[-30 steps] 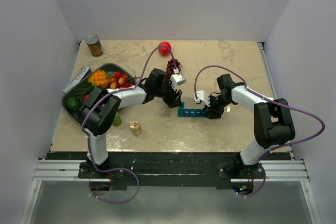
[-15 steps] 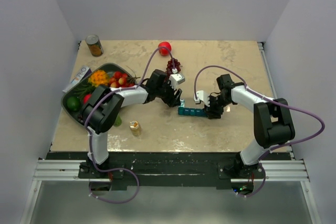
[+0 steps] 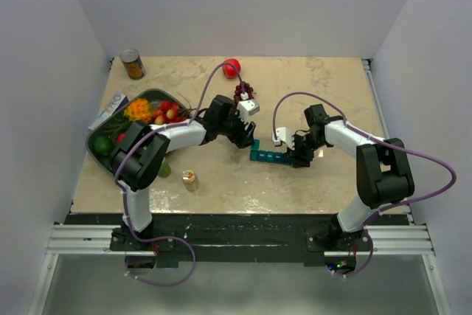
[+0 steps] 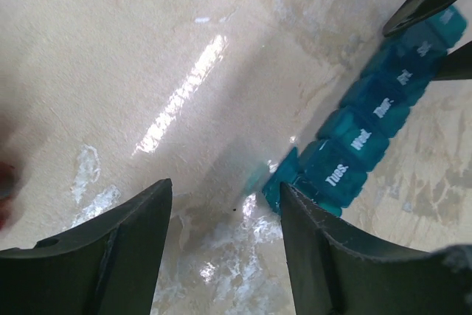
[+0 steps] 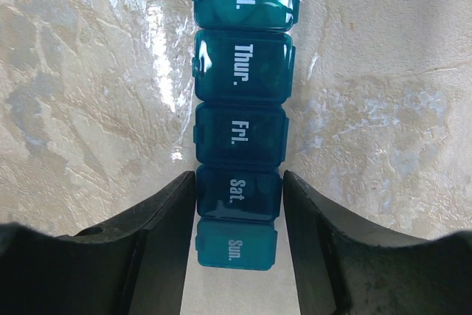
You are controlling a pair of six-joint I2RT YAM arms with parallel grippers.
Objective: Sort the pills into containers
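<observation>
Mid-table now: the teal pill organiser [image 3: 265,156] lies flat on the marbled table [image 3: 324,86], its row running from 9 o'clock to 3 o'clock. The lids are down on every compartment we can read: Tues., Wed., Thur., Fri., Sat., Sun.

The right gripper [image 5: 240,180] is on the 3 o'clock end and has it pinched. One finger sits on each long side of the Sat. compartment, tight against the plastic, and Sun. pokes out back toward the wrist.

At the 9 o'clock end, the left gripper [image 4: 225,193] hangs with its fingers spread wide, only bare tabletop between them. In its wrist view the organiser's end compartment sits just beside the finger at the right, at about 2 o'clock from the gap. Whether that last lid is up I cannot tell; it is a blur of teal.

Around the edges there is a dark green tray [image 3: 157,94] of fruit at 9 o'clock and a tin can [image 3: 132,63] in the 11 o'clock corner. A red ball [image 3: 231,67] sits at 12 o'clock with dark grapes [image 3: 242,94] at its 6 o'clock. A small bottle [image 3: 189,178] stands between 8 and 9 o'clock of the organiser.
</observation>
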